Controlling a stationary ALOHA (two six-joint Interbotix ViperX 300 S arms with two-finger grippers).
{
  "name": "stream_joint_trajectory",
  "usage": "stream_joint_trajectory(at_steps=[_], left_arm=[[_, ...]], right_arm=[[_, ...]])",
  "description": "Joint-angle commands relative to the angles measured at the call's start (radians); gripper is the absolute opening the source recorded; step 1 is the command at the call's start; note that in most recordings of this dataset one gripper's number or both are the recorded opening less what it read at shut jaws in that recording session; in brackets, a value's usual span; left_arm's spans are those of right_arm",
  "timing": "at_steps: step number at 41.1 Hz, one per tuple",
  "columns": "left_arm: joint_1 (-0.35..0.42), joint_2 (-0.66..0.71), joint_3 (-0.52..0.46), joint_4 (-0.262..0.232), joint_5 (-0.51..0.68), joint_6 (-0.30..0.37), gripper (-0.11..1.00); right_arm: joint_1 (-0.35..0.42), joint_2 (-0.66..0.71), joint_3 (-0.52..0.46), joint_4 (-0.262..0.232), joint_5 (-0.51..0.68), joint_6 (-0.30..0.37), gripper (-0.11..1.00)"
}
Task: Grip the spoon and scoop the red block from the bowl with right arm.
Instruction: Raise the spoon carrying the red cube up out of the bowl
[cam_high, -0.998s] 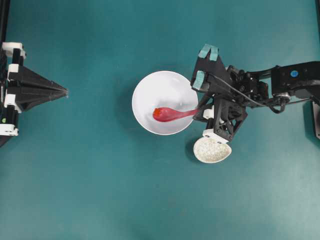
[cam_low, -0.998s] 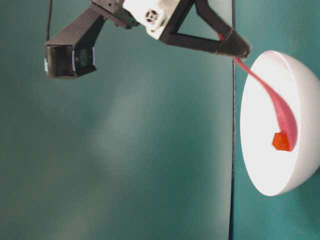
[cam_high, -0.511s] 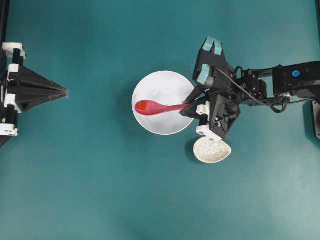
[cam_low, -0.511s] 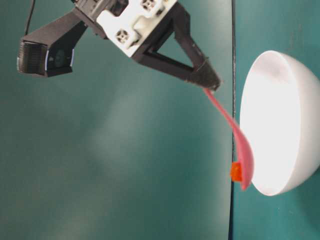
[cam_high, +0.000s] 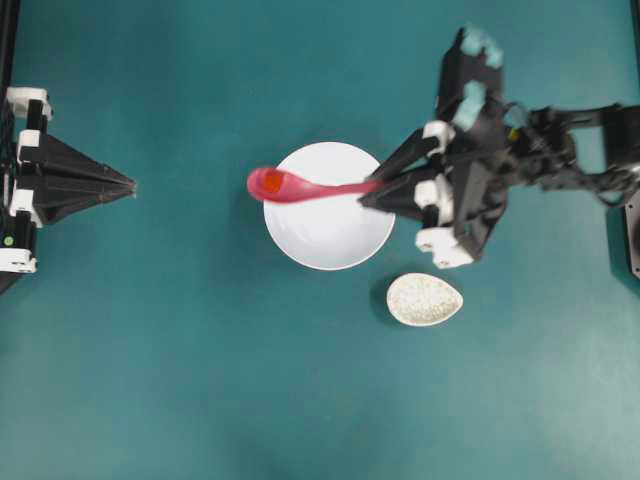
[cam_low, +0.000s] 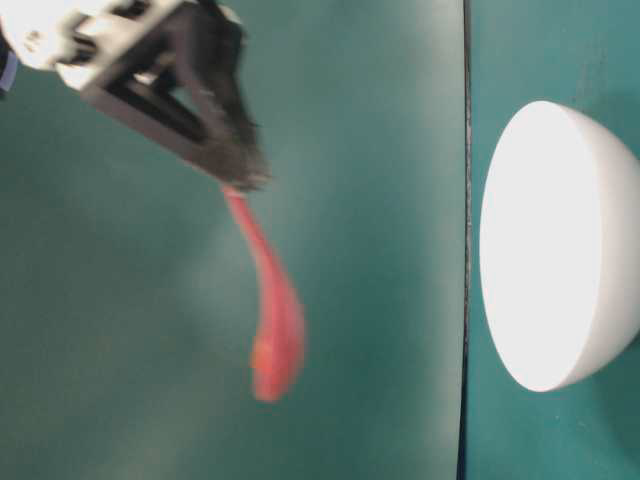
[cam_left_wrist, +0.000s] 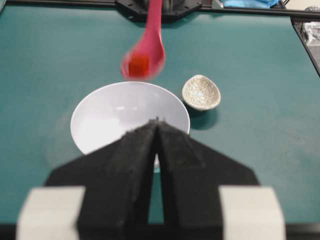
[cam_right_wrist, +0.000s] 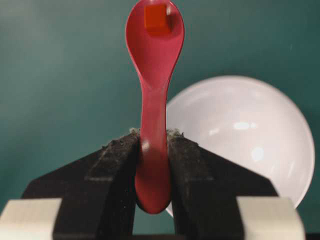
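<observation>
Pink spoon carries red block above empty white bowl.

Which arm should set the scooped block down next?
Right. Its tool grips the glossy pink spoon carrying the tiny red block, lifted clear of the white bowl; the left tool sits shut far away.

Colours on the teal table

Pink spoon, red-orange block, plain white bowl, speckled beige dish.
</observation>
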Motion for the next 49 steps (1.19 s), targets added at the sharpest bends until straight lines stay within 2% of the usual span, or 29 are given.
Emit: stream_joint_trajectory(at_steps=[1, 20, 49], left_arm=[[0.002, 0.005, -0.028, 0.002, 0.003, 0.008, 0.0], [0.002, 0.005, -0.029, 0.002, 0.003, 0.017, 0.0], [0.002, 0.005, -0.029, 0.002, -0.002, 0.012, 0.0]], right_arm=[[-0.014, -0.06, -0.023, -0.002, 0.0, -0.002, 0.23], [-0.044, -0.149, 0.008, -0.003, 0.089, -0.002, 0.23], [-0.048, -0.212, 0.031, -0.017, 0.091, -0.002, 0.23]])
